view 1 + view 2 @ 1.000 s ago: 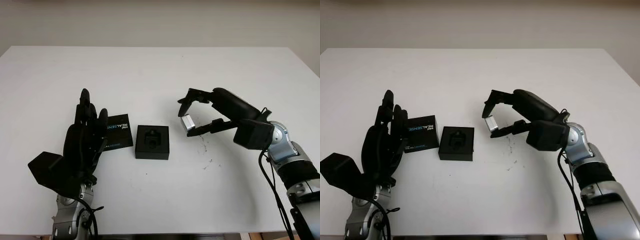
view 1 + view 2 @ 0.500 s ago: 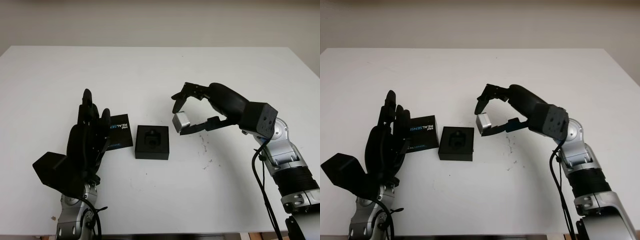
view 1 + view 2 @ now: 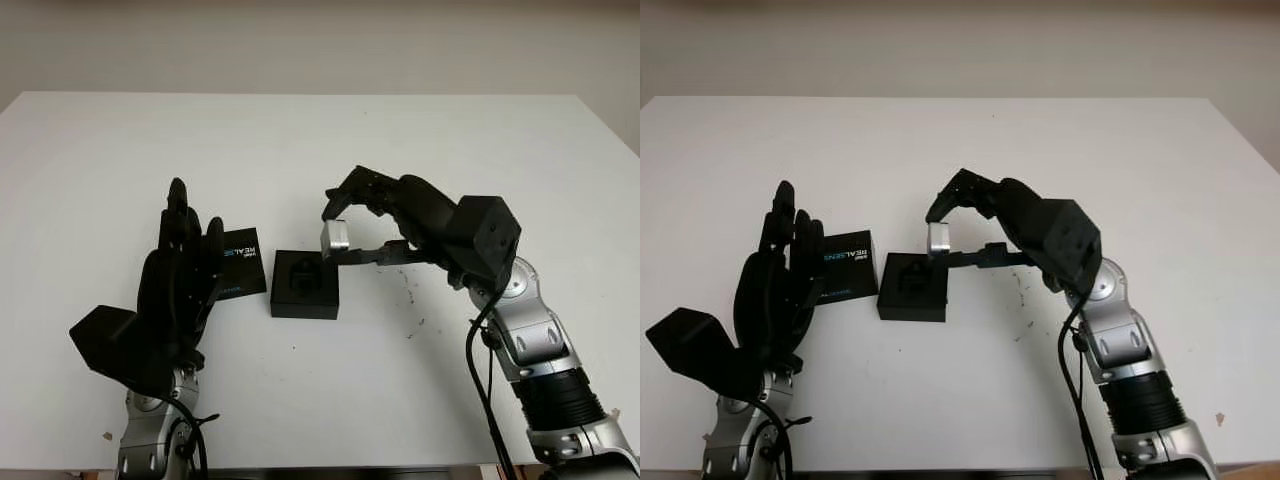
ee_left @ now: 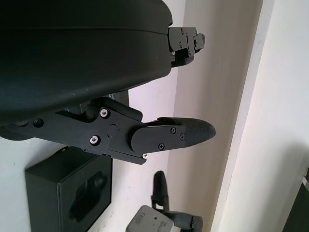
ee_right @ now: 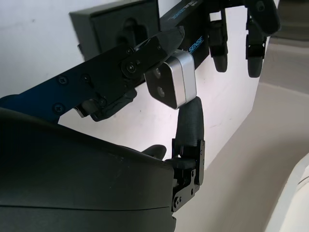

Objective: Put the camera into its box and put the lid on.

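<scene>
The right hand (image 3: 352,222) pinched the silver camera (image 3: 335,237) above the open black box (image 3: 305,285). The lid (image 3: 236,264) read "REALSENSE". The left hand (image 3: 180,275) was open beside it, holding nothing.

the right hand (image 5: 181,96) pinches the silver camera (image 5: 172,79) just beside the open black box (image 5: 116,21).

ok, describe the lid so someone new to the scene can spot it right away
On the white table, find the open black box near the middle, its moulded insert showing. The lid lies flat on the table beside it, partly behind the open left hand. It alone carries white and blue REALSENSE lettering; the silver camera sits in the right hand.
</scene>
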You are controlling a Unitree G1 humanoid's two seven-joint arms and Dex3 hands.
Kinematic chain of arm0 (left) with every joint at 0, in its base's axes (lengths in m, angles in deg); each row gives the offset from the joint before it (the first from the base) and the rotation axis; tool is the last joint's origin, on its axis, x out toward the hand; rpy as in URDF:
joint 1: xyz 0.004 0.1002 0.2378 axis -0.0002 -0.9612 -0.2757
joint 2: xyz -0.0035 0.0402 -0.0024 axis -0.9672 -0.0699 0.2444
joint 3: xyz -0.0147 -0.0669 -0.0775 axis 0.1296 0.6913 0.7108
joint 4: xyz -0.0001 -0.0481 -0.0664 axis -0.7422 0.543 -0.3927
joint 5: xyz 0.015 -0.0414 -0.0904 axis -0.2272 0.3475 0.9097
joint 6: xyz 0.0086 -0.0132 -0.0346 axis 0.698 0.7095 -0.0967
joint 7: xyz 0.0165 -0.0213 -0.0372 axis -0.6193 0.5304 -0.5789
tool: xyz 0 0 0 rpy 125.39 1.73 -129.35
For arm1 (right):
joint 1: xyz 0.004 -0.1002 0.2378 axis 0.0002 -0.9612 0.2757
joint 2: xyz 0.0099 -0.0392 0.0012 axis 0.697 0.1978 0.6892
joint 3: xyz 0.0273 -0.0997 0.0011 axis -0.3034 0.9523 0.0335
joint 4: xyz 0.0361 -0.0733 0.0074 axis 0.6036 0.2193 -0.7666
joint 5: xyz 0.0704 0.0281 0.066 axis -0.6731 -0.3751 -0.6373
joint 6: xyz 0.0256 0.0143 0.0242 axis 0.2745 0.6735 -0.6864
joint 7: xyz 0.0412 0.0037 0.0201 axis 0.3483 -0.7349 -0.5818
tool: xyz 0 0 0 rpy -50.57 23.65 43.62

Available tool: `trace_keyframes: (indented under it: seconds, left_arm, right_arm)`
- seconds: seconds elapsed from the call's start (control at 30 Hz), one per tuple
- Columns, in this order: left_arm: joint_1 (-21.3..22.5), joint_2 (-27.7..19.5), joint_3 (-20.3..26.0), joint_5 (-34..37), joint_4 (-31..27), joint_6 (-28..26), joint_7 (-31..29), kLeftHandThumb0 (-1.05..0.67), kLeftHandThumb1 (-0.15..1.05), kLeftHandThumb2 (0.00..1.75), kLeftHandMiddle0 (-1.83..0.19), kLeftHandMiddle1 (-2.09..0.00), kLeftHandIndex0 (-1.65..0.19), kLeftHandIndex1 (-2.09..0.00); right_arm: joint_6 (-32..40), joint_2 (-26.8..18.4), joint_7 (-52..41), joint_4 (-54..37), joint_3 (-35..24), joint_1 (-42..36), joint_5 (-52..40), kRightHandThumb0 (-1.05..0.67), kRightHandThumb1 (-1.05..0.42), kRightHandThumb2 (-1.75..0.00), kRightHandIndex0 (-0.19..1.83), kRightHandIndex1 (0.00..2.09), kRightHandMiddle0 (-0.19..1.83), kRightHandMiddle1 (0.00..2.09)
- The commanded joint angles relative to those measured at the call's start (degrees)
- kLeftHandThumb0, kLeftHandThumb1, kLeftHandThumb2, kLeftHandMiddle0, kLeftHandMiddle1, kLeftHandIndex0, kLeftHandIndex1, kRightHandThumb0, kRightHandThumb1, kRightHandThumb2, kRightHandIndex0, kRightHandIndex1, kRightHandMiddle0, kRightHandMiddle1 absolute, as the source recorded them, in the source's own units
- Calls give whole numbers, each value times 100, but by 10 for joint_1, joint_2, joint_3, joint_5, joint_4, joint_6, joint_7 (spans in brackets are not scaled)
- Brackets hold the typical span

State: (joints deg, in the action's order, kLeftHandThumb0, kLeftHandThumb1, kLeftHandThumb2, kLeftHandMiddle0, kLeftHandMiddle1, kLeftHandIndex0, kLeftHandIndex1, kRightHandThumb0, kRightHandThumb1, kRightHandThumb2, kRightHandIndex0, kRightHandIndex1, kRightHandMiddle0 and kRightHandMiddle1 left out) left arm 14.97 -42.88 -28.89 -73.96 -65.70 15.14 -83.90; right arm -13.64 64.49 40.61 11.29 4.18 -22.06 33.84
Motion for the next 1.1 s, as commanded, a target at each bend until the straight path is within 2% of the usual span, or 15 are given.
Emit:
trace_keyframes:
  seconds: [0.0, 0.17, 0.63, 1.07]
  left_arm:
    - [-3, 2, -3, -2, -1, 6, 0, -53, 105, 42, 3, -5, 8, -5]
    - [-3, 4, -5, -4, 1, 9, 1, -53, 105, 42, 4, -5, 8, -5]
    - [-7, 9, -7, -5, -3, 9, 4, -53, 105, 43, 4, -5, 9, -5]
    - [-6, 10, -8, -7, -3, 9, 6, -53, 105, 42, 4, -6, 9, -5]
  right_arm:
    - [9, 8, 8, -19, -1, -7, 1, -40, -93, -6, 8, 60, 30, 196]
    - [2, 12, 8, -23, 2, -16, 8, -38, -93, -5, 8, 62, 31, 201]
    - [5, -15, -15, -28, 4, -12, 37, -37, -92, -5, 11, 58, 30, 198]
    - [30, -28, -29, -14, 3, 2, 50, -37, -91, -5, 16, 53, 32, 197]
